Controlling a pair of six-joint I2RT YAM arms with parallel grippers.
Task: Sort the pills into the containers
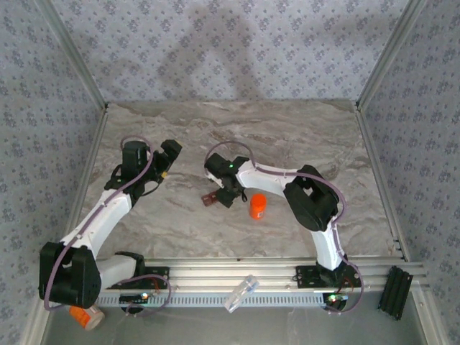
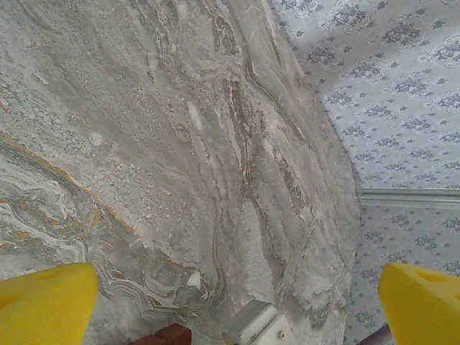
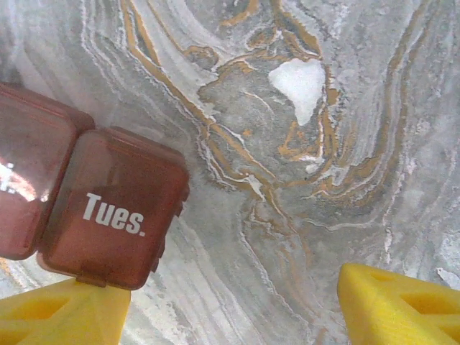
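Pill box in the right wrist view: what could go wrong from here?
1. The pill box lies off to one side of the open right gripper, by one finger; closing may shove or clip its corner.
2. Its "Tues." lid looks shut, so nothing could be dropped in.
3. The orange bottle stands close by; a sweep could tip it.

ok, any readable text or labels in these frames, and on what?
"Tues." on one lid of the red-brown pill box, right wrist view.
Neighbouring lid: print cut off and under glare, unreadable.
Orange bottle: too small to read anything.
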